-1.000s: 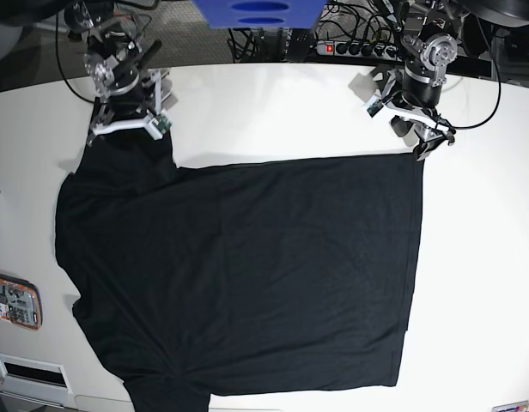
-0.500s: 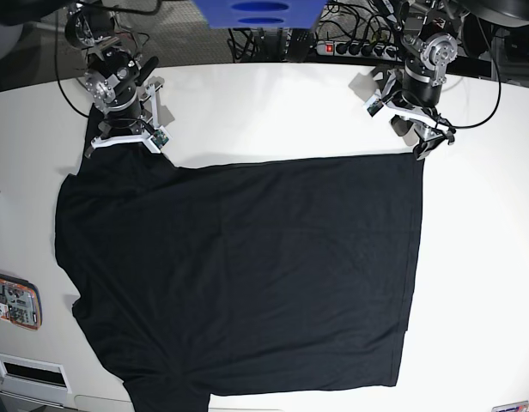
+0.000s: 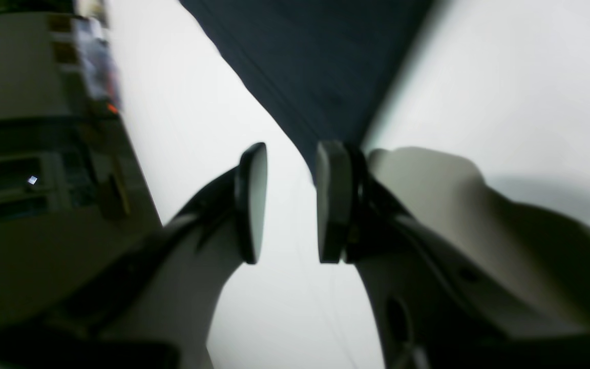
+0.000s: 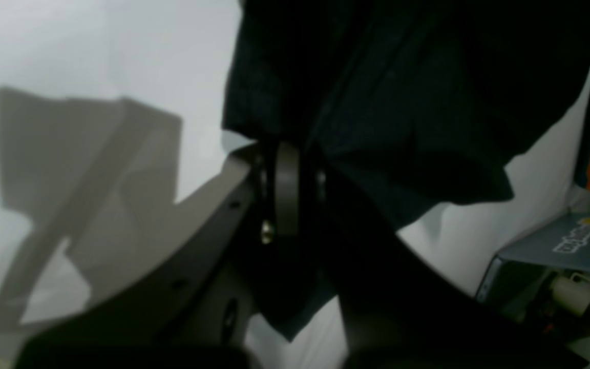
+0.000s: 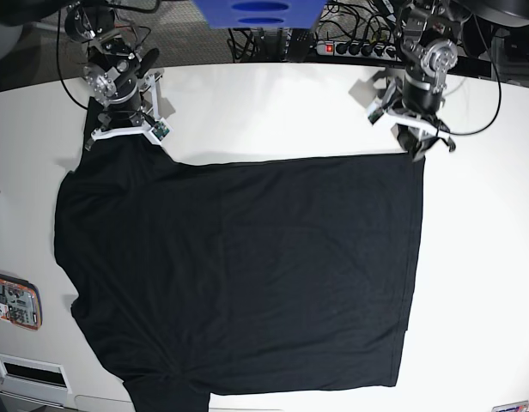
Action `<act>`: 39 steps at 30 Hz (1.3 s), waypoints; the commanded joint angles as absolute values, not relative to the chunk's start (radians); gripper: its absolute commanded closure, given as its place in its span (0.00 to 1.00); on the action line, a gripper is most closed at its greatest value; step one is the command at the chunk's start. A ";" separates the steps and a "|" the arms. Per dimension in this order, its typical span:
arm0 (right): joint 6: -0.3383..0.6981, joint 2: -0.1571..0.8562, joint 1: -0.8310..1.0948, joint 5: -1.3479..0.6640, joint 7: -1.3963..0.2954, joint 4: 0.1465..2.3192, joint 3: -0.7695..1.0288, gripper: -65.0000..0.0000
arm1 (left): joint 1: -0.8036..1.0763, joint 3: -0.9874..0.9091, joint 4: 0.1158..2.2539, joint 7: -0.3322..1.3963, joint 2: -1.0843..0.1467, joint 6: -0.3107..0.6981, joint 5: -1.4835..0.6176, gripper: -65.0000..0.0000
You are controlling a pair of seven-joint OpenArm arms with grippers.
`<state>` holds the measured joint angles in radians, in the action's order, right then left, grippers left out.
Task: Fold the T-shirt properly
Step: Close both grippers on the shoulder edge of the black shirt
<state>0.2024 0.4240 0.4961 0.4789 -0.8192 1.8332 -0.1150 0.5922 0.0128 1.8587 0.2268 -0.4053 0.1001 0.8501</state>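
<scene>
Both grippers at the shirt's far edge.
Right gripper (image 4: 295, 189) was clamped on the shirt (image 5: 247, 275); left gripper (image 3: 290, 202) stood narrowly apart, hem corner just ahead, ungripped — it should seat cloth between pads before lifting.

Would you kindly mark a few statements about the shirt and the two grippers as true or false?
1. The T-shirt lies spread flat on the table. True.
2. The right gripper is shut on shirt fabric. True.
3. The left gripper is clamped on the shirt. False: a gap shows between its pads, with the shirt's corner just beyond them.
4. The shirt is already folded in half. False: it lies in one layer, no fold made.
5. The left gripper is at the shirt's corner on the base view's right. True.
6. The shirt has a large white print. False: it is plain black.
</scene>
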 commanded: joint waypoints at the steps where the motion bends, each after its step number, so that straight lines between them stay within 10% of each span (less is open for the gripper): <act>1: 0.231 0.430 0.503 0.453 -0.835 1.840 -0.116 1.00 | 0.588 0.010 1.859 0.231 -0.415 0.084 0.854 0.74; 9: 0.231 0.429 0.504 0.453 -0.835 1.848 -0.116 1.00 | 0.573 0.061 1.836 0.344 -0.483 0.378 0.851 0.37; 16: 0.231 0.427 0.506 0.453 -0.835 1.865 -0.116 1.00 | 0.435 0.234 1.833 0.538 -0.587 0.481 0.693 0.24; 34: 0.231 0.426 0.504 0.452 -0.835 1.879 -0.116 1.00 | 0.053 0.654 1.667 0.794 -0.671 0.535 0.372 0.26; 39: 0.231 0.426 0.504 0.453 -0.835 1.879 -0.116 1.00 | 0.058 0.651 1.667 0.794 -0.673 0.535 0.374 0.60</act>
